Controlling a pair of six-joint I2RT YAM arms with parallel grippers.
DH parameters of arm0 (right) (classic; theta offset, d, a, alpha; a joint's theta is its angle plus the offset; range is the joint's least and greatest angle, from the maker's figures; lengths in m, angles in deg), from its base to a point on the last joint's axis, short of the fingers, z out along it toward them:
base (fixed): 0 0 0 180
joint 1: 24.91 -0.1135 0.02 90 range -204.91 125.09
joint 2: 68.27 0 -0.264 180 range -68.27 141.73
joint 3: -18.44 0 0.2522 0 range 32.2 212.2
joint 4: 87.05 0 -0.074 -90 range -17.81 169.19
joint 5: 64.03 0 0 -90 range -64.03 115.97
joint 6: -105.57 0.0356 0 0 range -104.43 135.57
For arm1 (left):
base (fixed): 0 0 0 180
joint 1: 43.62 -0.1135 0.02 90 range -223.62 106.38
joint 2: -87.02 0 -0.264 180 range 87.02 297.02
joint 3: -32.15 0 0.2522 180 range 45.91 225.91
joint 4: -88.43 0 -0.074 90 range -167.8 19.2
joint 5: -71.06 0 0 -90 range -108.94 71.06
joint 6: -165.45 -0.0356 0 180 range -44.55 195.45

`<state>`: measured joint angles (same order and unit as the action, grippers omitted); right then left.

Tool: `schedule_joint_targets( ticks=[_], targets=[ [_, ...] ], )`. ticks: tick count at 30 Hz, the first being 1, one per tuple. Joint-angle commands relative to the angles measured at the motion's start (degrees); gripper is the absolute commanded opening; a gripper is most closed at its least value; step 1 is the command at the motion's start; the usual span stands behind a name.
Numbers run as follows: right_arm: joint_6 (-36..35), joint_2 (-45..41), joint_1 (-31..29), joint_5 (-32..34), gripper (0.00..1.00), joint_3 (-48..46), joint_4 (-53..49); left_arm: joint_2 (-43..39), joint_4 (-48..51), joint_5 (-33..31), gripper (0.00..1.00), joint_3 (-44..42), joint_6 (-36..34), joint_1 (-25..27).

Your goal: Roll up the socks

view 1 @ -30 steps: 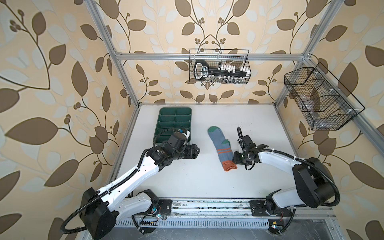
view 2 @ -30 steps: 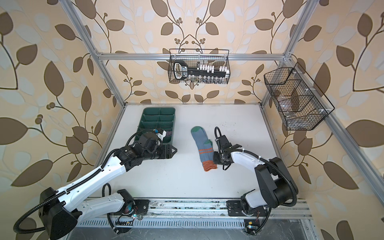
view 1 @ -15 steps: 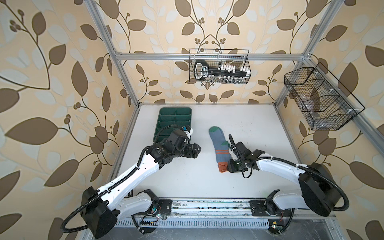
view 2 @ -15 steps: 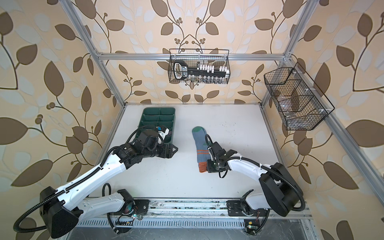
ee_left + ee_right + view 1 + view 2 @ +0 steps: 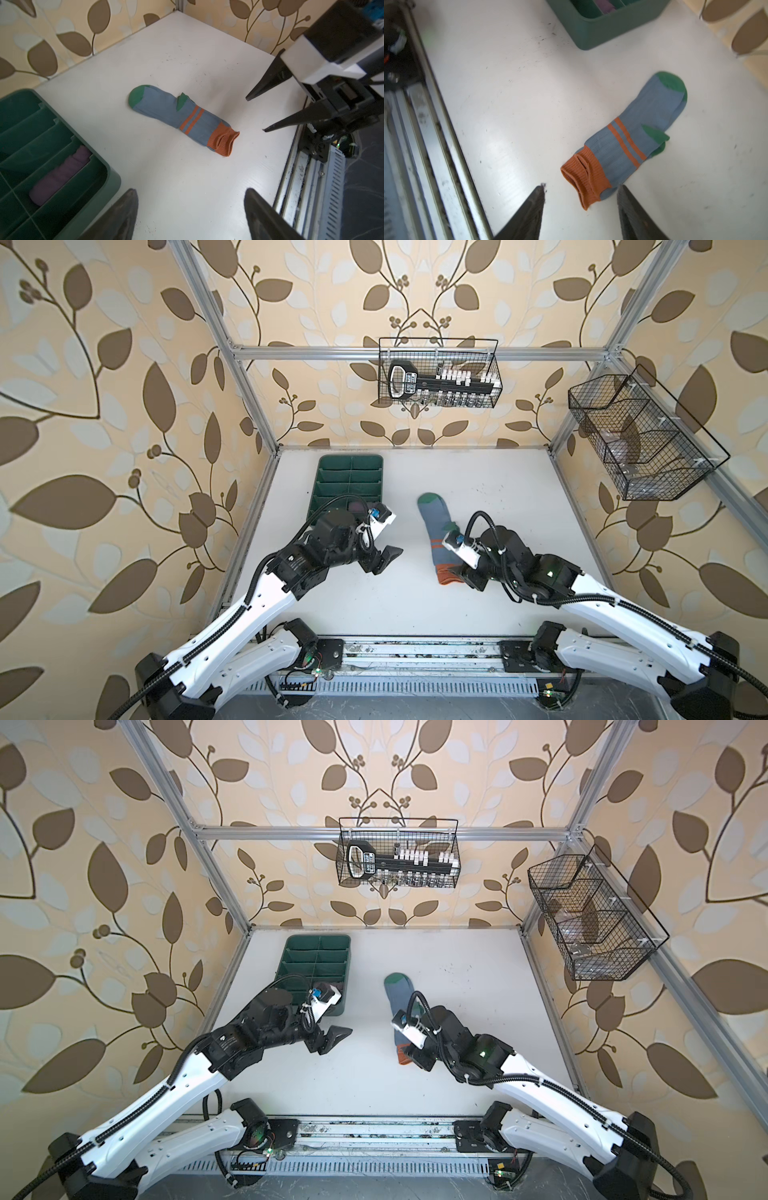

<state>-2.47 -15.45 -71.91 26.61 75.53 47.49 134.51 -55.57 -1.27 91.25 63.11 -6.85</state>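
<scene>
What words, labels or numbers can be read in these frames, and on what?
No text is legible anywhere.
Label on the black rack in the back wire basket: too small to read.
White marking on the left arm: too small to read.
The grey-blue sock and green tray carry no visible text.

A: What stood on the bench (image 5: 498,489)?
B: A green divided tray (image 5: 350,457), near its far left corner
A: And on the walls?
B: A back wire basket (image 5: 438,373) hung behind, a side wire basket (image 5: 640,439) at the right
</scene>
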Motion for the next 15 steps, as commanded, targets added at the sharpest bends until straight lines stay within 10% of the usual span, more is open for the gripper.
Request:
schedule_joint_targets(
  ticks=[1,15],
  targets=[
    [-23.82,1.76,1.31,1.27,0.57,-3.68,-3.69,-2.05,-8.65,3.69,0.81,-3.92,-8.9,0.24],
    [-32.16,17.77,3.47,4.04,0.55,-13.78,15.37,2.68,-13.65,-0.32,0.78,-8.78,-10.2,4.24]
  ],
)
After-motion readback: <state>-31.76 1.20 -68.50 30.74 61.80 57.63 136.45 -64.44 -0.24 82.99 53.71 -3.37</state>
